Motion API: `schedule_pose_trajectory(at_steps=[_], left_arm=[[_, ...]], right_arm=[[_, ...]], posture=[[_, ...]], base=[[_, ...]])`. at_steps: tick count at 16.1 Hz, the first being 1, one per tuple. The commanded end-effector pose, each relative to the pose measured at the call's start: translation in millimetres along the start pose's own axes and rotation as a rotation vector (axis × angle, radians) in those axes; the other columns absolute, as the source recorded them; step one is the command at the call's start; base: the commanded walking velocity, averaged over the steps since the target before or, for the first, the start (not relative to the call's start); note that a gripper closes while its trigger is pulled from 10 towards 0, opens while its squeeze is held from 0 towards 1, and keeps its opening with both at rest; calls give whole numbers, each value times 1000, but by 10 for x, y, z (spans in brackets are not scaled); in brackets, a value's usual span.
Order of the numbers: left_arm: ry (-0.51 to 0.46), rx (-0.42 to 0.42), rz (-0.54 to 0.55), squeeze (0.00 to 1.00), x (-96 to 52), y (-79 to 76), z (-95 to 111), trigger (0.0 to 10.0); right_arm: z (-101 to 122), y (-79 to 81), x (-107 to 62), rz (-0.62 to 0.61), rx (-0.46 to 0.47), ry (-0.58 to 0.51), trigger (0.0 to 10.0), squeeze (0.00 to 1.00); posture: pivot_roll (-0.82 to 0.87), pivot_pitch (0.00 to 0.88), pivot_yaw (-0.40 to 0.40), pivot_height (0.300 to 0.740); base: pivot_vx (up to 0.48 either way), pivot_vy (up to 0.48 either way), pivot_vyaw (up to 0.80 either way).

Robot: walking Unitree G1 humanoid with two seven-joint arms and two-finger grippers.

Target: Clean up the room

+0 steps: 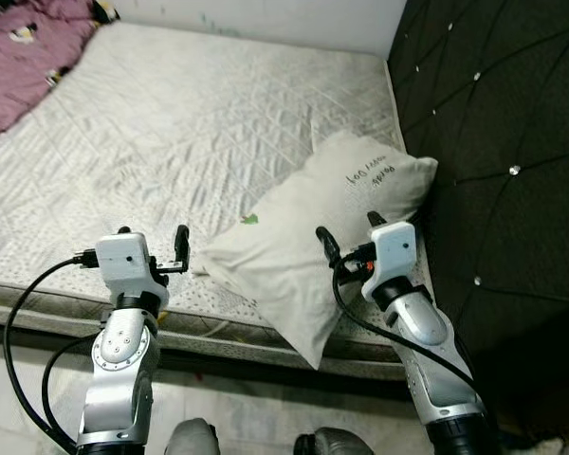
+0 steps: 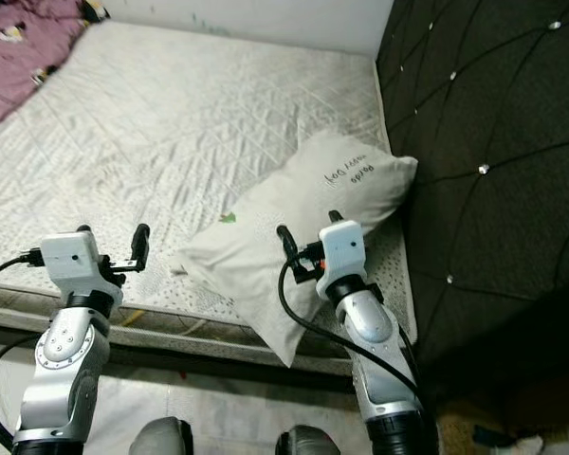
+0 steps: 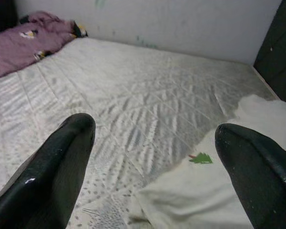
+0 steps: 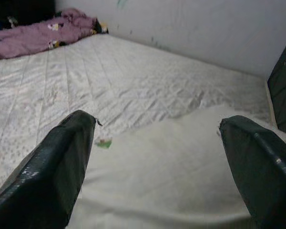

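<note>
A white pillow [image 1: 313, 227] with dark handwriting and a small green mark lies at the mattress's near right corner, one corner hanging over the bed edge. My left gripper [image 1: 153, 234] is open above the mattress edge, just left of the pillow's near corner [image 3: 181, 200]. My right gripper [image 1: 349, 227] is open over the pillow's middle [image 4: 171, 162], with nothing between its fingers. A purple blanket [image 1: 28, 57] lies bunched at the far left of the bed.
The bare quilted mattress [image 1: 171, 123] stretches ahead to a pale wall [image 3: 181, 24]. A black tufted headboard [image 1: 503, 142] stands along the right side. Pale floor lies below the bed's near edge [image 1: 228, 332].
</note>
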State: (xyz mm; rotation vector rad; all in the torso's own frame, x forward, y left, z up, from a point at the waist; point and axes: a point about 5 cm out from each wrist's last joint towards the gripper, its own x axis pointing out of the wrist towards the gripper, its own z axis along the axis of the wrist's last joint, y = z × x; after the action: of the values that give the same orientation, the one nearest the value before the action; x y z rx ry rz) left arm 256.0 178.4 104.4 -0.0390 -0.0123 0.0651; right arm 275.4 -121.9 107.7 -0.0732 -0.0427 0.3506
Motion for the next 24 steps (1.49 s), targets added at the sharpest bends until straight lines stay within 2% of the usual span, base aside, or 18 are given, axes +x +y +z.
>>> schedule_pose_trajectory(at_steps=[1, 11, 18, 24], left_arm=[[-12, -6, -11, 0, 3, -32, 47, 10000], [-13, -14, -18, 0, 50, -64, 76, 10000], [-20, -20, -33, 0, 65, -82, 82, 10000], [-27, -33, -53, 0, 77, -115, 87, 10000]], right_arm=[[39, -1, -8, 12, -9, -7, 10000, 0], [61, 9, 13, 20, -13, -13, 10000, 0], [91, 33, 45, 47, -33, -30, 10000, 0], [90, 36, 62, 60, -42, -34, 10000, 0]], posture=[[12, 122, -57, 706], [5, 139, -53, 632], [2, 139, -58, 632], [3, 129, -59, 632]], base=[[0, 0, 0], [0, 0, 0], [0, 0, 0], [336, 0, 0]])
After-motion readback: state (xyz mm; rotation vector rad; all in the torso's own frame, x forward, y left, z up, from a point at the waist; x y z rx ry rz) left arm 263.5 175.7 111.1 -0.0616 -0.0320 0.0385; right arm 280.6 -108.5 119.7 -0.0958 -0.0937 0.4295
